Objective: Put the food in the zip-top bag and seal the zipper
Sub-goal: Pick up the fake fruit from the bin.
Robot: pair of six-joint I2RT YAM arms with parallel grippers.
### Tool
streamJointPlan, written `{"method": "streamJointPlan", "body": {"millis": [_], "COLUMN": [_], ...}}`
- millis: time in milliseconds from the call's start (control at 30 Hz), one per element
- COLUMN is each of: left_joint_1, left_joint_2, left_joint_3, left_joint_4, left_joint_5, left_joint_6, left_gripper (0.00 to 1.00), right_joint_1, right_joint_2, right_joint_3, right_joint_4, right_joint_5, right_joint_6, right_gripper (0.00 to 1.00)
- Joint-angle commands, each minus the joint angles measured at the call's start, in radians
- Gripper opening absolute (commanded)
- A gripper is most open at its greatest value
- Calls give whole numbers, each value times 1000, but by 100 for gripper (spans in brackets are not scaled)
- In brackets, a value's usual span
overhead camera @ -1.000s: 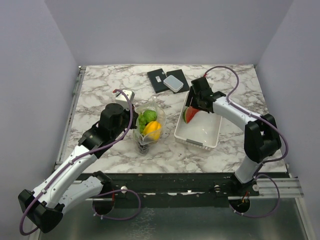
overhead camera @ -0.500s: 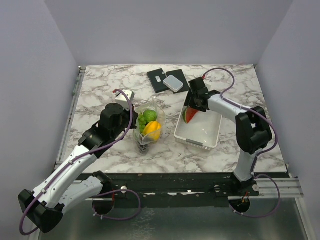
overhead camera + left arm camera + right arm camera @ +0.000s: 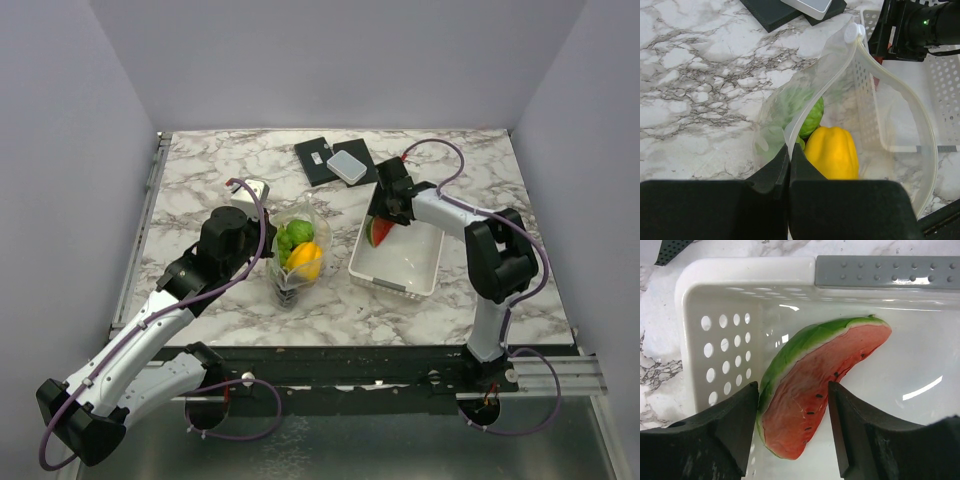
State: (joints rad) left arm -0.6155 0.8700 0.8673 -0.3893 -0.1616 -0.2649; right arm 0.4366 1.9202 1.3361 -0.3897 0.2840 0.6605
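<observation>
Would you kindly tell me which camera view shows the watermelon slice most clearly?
The right wrist view: the watermelon slice fills the frame, lying in the white basket between the fingers of the right pincer. The top external view shows it small, partly under that pincer. The left wrist view shows almost nothing of it.

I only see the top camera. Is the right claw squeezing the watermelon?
Observer: On the right wrist view, the right gripper has its fingers apart, one on each side of the watermelon slice. I can't tell if they press it.
Child: Does it have seeds?
Observer: Yes, small black seeds dot its red face.
Child: How does the other claw hold the bag?
Observer: On the left wrist view, the left gripper is pinched shut on the rim of the zip-top bag, whose mouth gapes open.
</observation>
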Motion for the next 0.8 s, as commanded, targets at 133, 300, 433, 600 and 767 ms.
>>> {"method": "streamJointPlan", "body": {"millis": [133, 300, 433, 600, 767], "left_joint_1": [0, 0, 0, 0, 0], "left_joint_2": [3, 2, 3, 4, 7], "left_joint_3": [-4, -4, -4, -4, -4], "left_joint_4": [26, 27, 25, 25, 24], "left_joint_5": [-1, -3, -4, -6, -7], "left_joint_6": [4, 7, 7, 8, 8], "left_gripper": [0, 0, 0, 0, 0], "right_joint_1": [-8, -7, -8, -7, -8], "right_joint_2": [-35, -59, -99, -119, -141], "right_joint_3": [-60, -78, -112, -137, -181], "right_joint_4": [11, -16, -23, -50, -60], "right_joint_5": [-43, -48, -53, -66, -72], "right_joint_6": [-64, -98, -124, -156, -178], "right_gripper": [56, 47, 44, 38, 26]}}
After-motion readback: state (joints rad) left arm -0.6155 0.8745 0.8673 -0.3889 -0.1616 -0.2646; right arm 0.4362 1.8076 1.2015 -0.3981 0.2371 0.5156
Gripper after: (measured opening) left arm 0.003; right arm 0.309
